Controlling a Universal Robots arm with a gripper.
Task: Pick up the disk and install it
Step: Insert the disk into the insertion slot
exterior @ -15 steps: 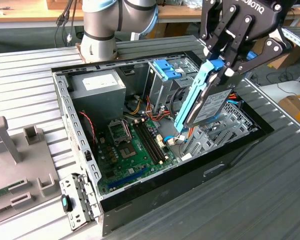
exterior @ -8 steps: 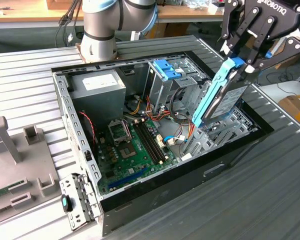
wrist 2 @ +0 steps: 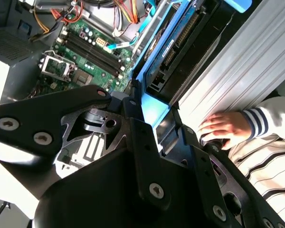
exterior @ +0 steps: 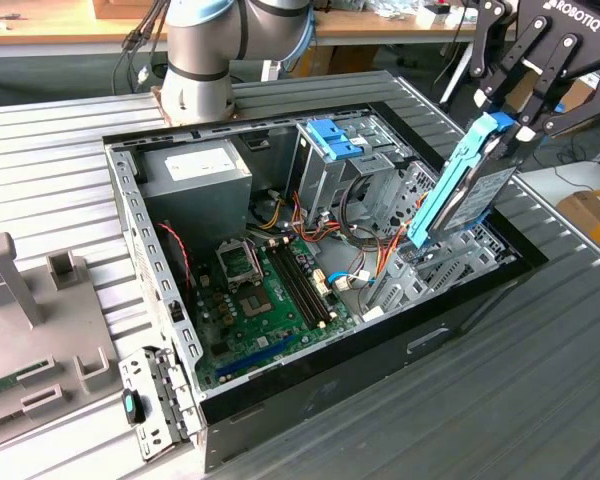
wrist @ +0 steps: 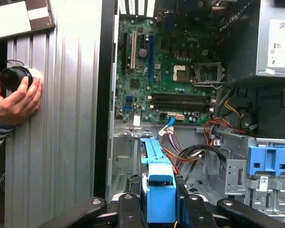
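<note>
The disk (exterior: 467, 188) is held clear of the tabletop (exterior: 550, 390), above the edge of the open computer case (exterior: 310, 385) on the exterior view's right, and it is tilted steeply, with its upper end clamped and its lower end pointing down toward the grey drive bay (exterior: 450, 265). The gripper (exterior: 508, 118) is closed on that upper end, and in both wrist views the fingers (wrist: 128, 209) are seen pressed against the two sides of the blue carrier rail. The disk is therefore judged to be picked up but not yet seated. Inside the case, the motherboard (exterior: 270, 290) and the grey power-supply box (exterior: 200, 175) lie toward the exterior view's left, and a bare blue bracket (exterior: 332, 138) sits on top of the far drive cage. A bundle of orange and red cables (exterior: 365, 225) is strung just beside the disk's lower corner. Several faults are judged possible from here. Because the disk is gripped only at one end, it could pivot or slip if its low corner is pushed against the bay's metal edge. The loose cables could be trapped under the rails or dragged, so that the disk is stopped short of seating. A tilted entry could jam the rails crookedly in their guides. A person's hand (wrist: 14, 97) rests on a black knob (wrist: 13, 78) on the tabletop near the case's outer wall, so a wide swing of the arm could bring it close to that hand.
</note>
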